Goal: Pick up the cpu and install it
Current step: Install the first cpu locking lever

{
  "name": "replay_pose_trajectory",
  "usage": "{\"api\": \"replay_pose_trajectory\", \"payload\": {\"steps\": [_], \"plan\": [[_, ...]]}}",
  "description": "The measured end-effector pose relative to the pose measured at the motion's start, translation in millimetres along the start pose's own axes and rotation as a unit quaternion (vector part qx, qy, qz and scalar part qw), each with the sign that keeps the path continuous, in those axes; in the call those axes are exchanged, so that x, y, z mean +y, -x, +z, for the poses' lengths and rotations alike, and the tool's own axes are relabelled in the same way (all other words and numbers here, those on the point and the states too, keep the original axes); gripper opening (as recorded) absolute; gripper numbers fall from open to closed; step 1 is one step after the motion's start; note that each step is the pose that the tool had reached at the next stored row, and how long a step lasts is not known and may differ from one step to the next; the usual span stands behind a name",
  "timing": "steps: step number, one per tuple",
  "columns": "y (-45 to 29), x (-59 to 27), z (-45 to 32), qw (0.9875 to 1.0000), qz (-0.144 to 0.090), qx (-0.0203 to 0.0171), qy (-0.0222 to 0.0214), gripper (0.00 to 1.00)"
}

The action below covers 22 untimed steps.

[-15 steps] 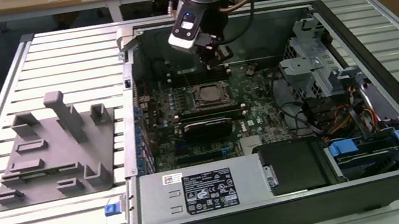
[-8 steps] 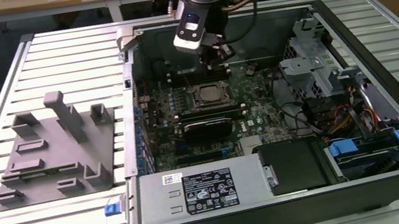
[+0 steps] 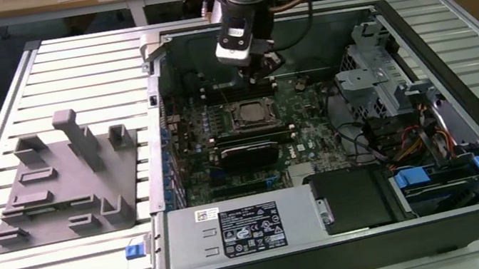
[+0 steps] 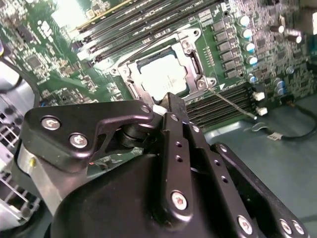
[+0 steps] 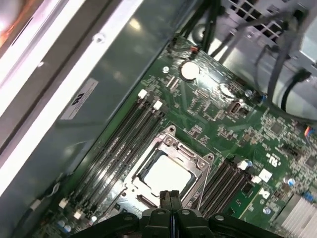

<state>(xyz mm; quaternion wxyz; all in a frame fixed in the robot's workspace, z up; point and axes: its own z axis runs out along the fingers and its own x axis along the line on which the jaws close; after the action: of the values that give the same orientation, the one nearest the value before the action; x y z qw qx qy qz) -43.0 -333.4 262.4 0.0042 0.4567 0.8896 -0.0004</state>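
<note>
Exterior view: gripper (image 3: 260, 70) inside computer case (image 3: 471, 141), jaws together, empty. cpu (image 3: 250, 112) near, beyond tips, lying in socket frame (image 3: 230, 126).

Second wrist view: cpu (image 4: 166, 77) just ahead of closed tips.

First wrist view: cpu (image 5: 166, 176) directly ahead of tips.

Handling, judged: light, thin, stiff, with slippery lid and fragile contacts. Grip opposite edges.

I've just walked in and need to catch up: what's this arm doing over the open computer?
The robot arm's gripper hangs inside the open computer case, just above the motherboard's processor socket. Its fingers are shut together with nothing between them. The cpu lies in the socket, its silver top showing through the metal socket frame in both wrist views. The grey fixture sits on the table at the exterior view's left of the case.
</note>
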Motion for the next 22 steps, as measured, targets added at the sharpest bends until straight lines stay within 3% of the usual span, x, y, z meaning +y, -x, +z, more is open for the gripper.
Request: {"api": "replay_pose_trajectory", "payload": {"steps": [6,11,15,22], "plan": [[0.0,0.0,0.0,0.999,-0.045,-0.0004,-0.0001,0.11],[0.0,0.0,0.0,0.9966,-0.082,-0.0007,-0.0001,0.11],[0.0,0.0,0.0,0.9939,-0.11,-0.0009,-0.0001,0.11],[0.0,0.0,0.0,0.9872,-0.16,-0.0011,0.0002,0.11]]}}
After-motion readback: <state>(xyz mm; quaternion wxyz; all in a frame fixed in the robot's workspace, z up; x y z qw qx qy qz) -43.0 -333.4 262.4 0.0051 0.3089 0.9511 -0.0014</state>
